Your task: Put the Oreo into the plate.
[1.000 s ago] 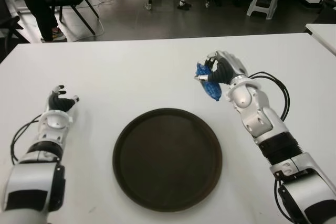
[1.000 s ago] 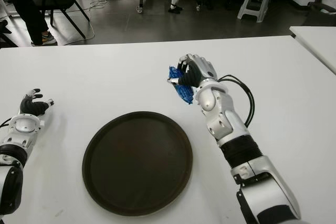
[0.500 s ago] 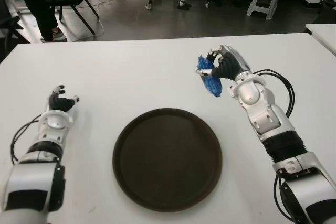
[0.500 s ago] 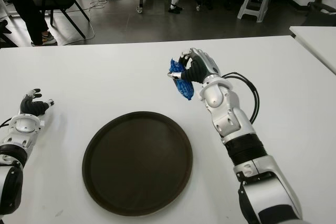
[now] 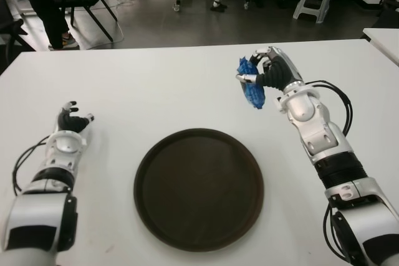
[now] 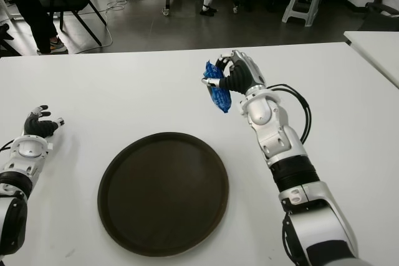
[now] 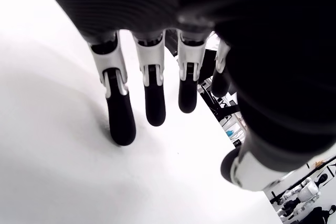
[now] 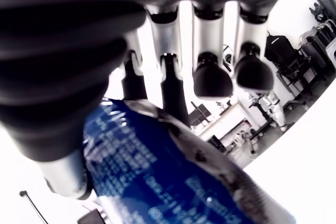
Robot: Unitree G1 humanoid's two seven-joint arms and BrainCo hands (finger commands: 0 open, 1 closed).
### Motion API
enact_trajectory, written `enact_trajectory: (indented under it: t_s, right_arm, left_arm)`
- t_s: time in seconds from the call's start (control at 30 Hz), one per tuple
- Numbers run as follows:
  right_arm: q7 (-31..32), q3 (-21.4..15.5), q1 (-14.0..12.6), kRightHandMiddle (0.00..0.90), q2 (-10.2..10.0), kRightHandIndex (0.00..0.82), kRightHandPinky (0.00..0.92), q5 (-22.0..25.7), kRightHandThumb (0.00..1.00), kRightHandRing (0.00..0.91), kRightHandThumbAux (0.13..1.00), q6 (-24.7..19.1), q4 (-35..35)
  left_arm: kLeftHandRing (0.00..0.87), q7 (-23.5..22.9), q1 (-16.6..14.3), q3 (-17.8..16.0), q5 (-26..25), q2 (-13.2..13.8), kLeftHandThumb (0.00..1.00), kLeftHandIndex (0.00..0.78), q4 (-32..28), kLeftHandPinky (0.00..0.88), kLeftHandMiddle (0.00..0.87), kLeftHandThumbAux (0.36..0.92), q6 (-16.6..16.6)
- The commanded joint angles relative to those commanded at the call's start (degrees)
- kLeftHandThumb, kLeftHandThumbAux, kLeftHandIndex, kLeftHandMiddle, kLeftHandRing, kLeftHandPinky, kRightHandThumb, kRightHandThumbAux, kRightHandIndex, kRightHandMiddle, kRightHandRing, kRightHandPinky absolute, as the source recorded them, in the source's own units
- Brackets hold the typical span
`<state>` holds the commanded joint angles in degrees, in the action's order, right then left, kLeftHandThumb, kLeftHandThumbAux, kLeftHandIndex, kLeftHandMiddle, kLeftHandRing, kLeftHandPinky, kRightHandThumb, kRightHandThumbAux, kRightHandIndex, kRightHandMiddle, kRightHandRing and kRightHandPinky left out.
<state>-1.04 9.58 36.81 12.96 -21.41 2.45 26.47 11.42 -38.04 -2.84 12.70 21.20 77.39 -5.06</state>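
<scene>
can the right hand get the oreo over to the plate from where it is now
Probably yes. The right hand holds the Oreo pack raised above the table, just beyond the plate's far right rim, with nothing showing between them.

Silver-white segmented arms; ribbed black wrist cuffs; black-tipped fingers [image 7: 120, 121]; looping black cables [image 5: 341, 107].

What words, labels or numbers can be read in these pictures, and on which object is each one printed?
Blue Oreo packet, held in the right hand: pale print shows in the right wrist view, but too blurred to read.
Dark plate, white table, left hand: no text visible.
</scene>
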Motion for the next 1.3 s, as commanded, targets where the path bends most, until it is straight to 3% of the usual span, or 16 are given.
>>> enact_trajectory:
  t_s: [0.47,0.7,0.97,1.3]
  right_arm:
    - [3.8,0.6,-2.2,0.822,-2.1,0.727,0.806,4.4,0.298,0.821,0.852,1.3,-3.5]
    - [5.4,1.0,-3.2,0.821,-3.4,0.720,0.771,5.7,0.359,0.811,0.827,1.8,-4.7]
    - [7.3,2.7,-4.5,0.820,-5.3,0.687,0.810,5.7,0.397,0.819,0.800,3.0,-6.4]
    - [9.6,4.9,-6.7,0.823,-5.5,0.679,0.818,4.9,0.398,0.827,0.783,5.4,-9.7]
  left_arm:
    - [0.184,-0.1,0.0,-0.3,-0.2,0.0,0.282,0.068,0.1,0.180,0.166,0.725,0.3]
    - [0.183,-0.2,0.0,-0.2,-0.2,0.0,0.285,0.065,0.0,0.192,0.165,0.724,0.1]
    - [0.182,-0.4,0.1,-0.5,-0.4,-0.1,0.291,0.066,0.0,0.186,0.164,0.724,-0.6]
    - [0.188,-0.1,0.0,0.4,0.4,0.1,0.274,0.058,0.0,0.188,0.162,0.733,0.1]
